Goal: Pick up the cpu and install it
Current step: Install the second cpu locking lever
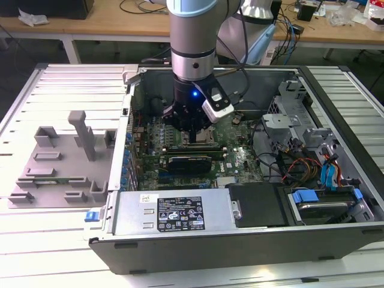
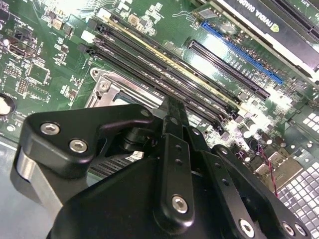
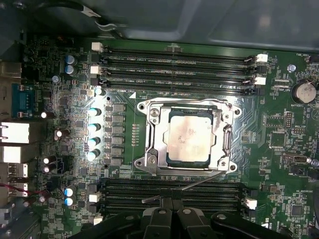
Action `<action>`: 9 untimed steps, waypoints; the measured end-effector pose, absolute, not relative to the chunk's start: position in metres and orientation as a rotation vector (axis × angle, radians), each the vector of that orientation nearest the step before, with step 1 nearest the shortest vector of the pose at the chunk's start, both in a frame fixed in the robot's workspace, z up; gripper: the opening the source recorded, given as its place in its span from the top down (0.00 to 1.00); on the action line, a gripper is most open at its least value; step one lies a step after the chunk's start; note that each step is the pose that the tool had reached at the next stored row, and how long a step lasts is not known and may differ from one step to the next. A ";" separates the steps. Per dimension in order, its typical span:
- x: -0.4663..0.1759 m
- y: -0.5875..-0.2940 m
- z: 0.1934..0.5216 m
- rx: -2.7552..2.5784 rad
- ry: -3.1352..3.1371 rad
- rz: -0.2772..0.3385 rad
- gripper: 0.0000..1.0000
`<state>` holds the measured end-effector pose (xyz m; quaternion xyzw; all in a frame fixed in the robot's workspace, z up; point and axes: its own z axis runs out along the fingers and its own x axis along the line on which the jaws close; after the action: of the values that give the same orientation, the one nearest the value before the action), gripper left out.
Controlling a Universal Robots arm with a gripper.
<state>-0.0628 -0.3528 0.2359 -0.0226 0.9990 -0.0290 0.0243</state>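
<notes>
The cpu (image 3: 189,134), a silvery square chip with a thin dark rim, lies flat inside the metal socket frame (image 3: 149,149) on the green motherboard (image 3: 284,144). A thin metal lever (image 3: 199,181) lies slanted along the socket's edge nearest my fingers. My gripper (image 3: 172,203) hangs just off that edge above the memory slots, shut with its fingers pressed together and nothing between them. In the second wrist view the gripper (image 2: 172,107) points down at the socket corner (image 2: 107,89). In the exterior view the gripper (image 1: 192,125) is low inside the open computer case (image 1: 240,246), over the board's middle.
Memory slots (image 3: 174,64) run along two sides of the socket. A long black card (image 1: 189,161) lies beside it. Cables and a drive cage (image 1: 300,138) fill the case toward the exterior view's right. A grey fixture plate (image 1: 60,162) sits outside on the exterior view's left.
</notes>
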 end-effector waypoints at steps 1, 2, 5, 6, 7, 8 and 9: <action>-0.063 -0.353 0.236 -0.070 3.091 -0.090 0.89; -0.064 -0.353 0.236 -0.070 3.091 -0.090 0.89; -0.065 -0.353 0.235 -0.069 3.090 -0.089 0.89; -0.066 -0.353 0.235 -0.069 3.090 -0.089 0.89; -0.067 -0.353 0.235 -0.069 3.090 -0.089 0.89; -0.068 -0.353 0.234 -0.069 3.090 -0.089 0.89; -0.071 -0.353 0.232 -0.069 3.089 -0.089 0.89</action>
<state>-0.0709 -0.3527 0.2322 -0.0224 0.9990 -0.0287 0.0252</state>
